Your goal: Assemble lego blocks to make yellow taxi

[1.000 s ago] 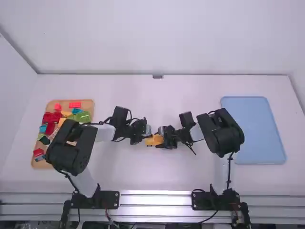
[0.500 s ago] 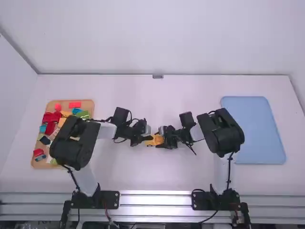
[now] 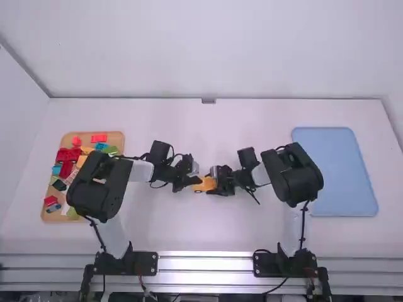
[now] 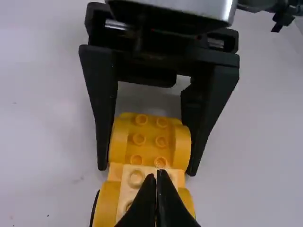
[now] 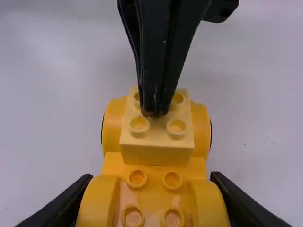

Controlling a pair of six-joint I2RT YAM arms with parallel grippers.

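Left arm (image 3: pixel 99 189) shifted slightly, closed hand (image 3: pixel 198 181) atop yellow block (image 5: pixel 157 153)

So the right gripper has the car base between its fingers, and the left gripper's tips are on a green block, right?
Almost: the block under the left gripper is pale yellow, not green, as the right wrist view shows.

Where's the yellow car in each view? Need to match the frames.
High view: yellow car just below centre.
Left wrist view: lower middle, cut off by the bottom edge.
Right wrist view: middle, running down off the bottom edge.
Shared landmark: left gripper, fingers together, at the car in all three.
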